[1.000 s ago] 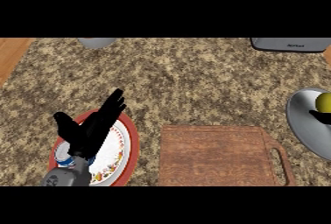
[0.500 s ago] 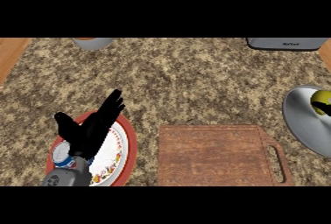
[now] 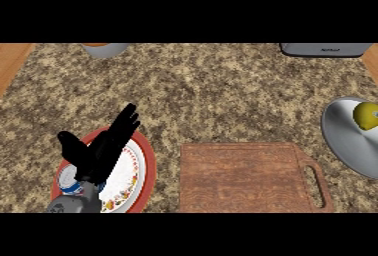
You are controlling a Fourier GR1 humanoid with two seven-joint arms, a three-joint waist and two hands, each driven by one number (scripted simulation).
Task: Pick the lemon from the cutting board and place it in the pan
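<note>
1. The lemon [image 3: 366, 116] sits in the pan [image 3: 347, 142] at 3 o'clock, so the job looks done.
2. The cutting board [image 3: 247, 177] lies at 5 o'clock with nothing on it, because the lemon is off it.
3. The left hand [image 3: 103, 147] is at 8 o'clock over a plate [image 3: 140, 172]. Its fingers are straight and hold nothing. I think it is just resting.
4. The right hand does not show.
5. I count one lemon, one pan, one board, one plate and one hand.
</note>
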